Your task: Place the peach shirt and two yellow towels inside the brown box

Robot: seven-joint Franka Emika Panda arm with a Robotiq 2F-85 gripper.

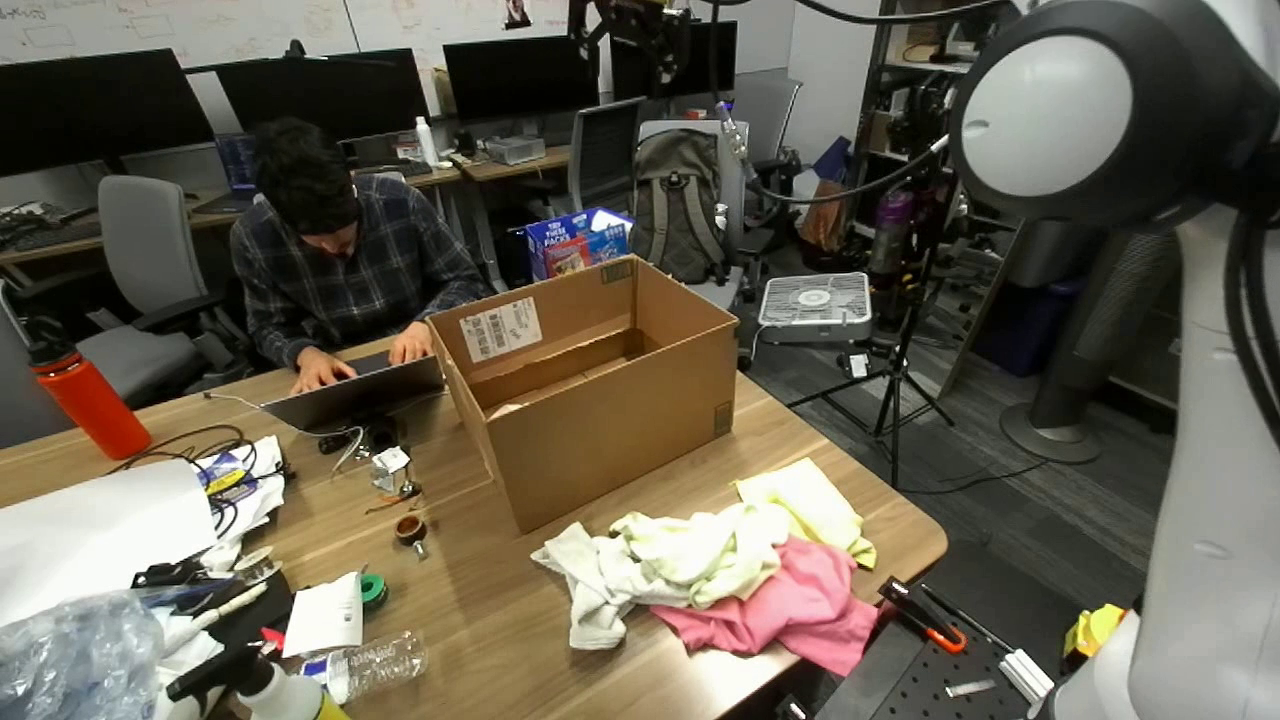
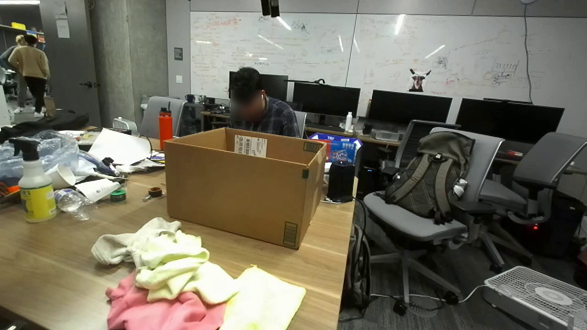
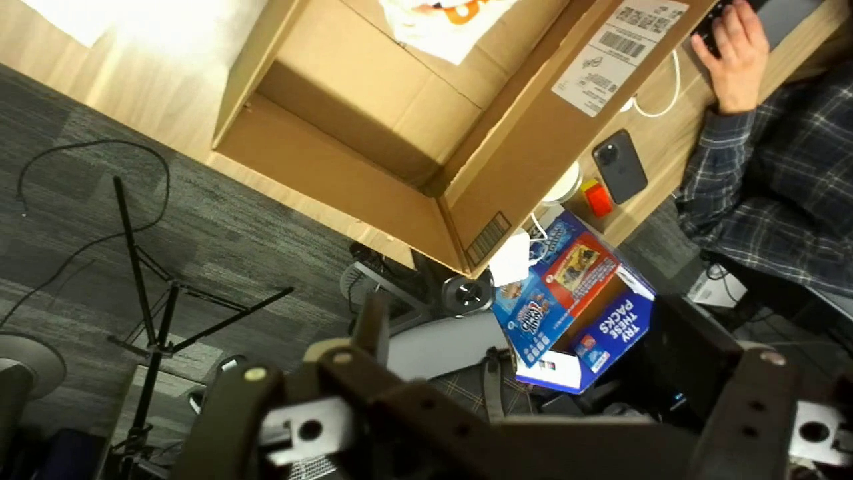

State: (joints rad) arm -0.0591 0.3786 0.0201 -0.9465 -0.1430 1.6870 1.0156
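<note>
We see 2 yellow towels [image 1: 812,506] on the table [image 1: 490,620], outside the brown box [image 1: 620,430], so those 2 are left to do. We can't spot the peach shirt for sure. The gripper [image 3: 526,323] is spread wide, holding nothing.

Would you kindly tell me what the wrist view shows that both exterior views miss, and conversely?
Only in the wrist view: the dark phone.
Only in both exterior views: the pink cloth, two yellow towels and orange bottle.
In all three: the brown box, its white label, blue carton and at least part of a person in plaid.
</note>
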